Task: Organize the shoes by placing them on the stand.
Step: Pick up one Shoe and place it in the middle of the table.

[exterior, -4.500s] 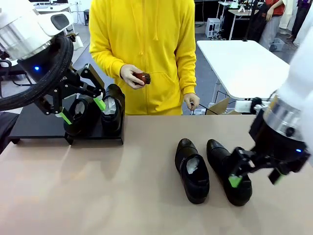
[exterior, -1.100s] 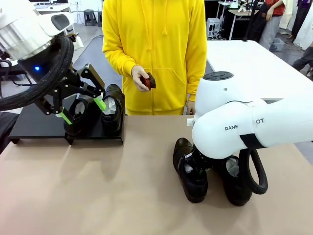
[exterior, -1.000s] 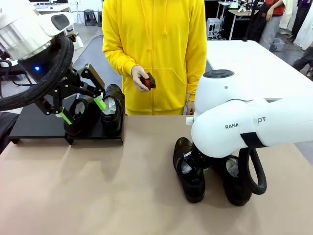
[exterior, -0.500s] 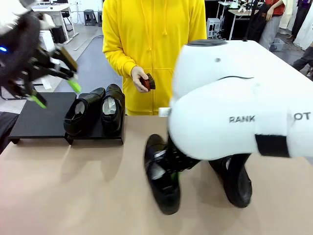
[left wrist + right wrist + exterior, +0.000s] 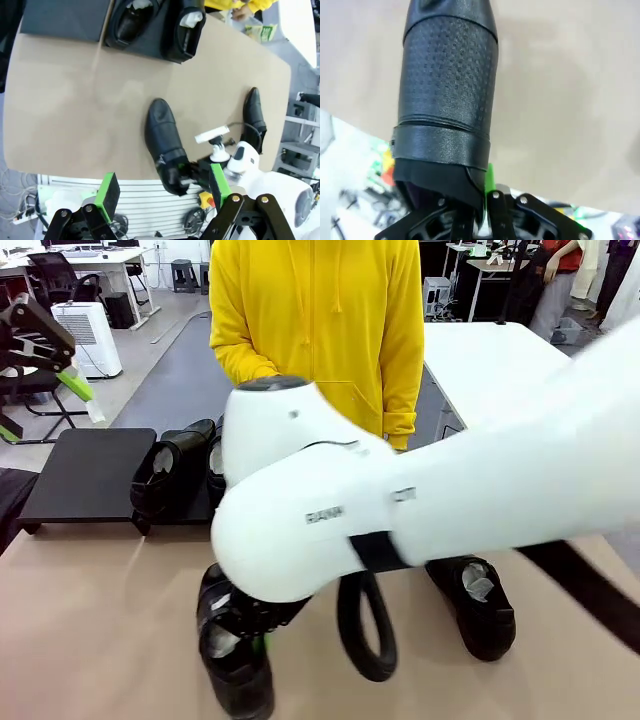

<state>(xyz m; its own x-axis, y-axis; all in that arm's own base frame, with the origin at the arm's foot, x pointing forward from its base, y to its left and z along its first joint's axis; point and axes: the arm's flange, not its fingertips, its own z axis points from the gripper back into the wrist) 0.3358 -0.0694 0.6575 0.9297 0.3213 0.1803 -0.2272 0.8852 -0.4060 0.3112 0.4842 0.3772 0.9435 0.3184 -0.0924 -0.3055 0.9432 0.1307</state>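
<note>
Holding the third shoe (image 5: 238,675) by its heel collar, the right gripper (image 5: 245,630) has its jaws clenched on the rim, the toe pointing away from the wrist; a grip at the heel leaves the sole free to be set flat. This shoe is low over the near left part of the worktop (image 5: 110,590), in front of the stand (image 5: 80,465); whether the sole touches cannot be told. The shelved pair (image 5: 170,472) takes the stand's right end, so the bare left part is the likely target. The fourth shoe (image 5: 478,605) waits on the worktop, well to the right. The left gripper (image 5: 40,340) hangs high, jaws released and empty, presumably clear of the crossing arm.
</note>
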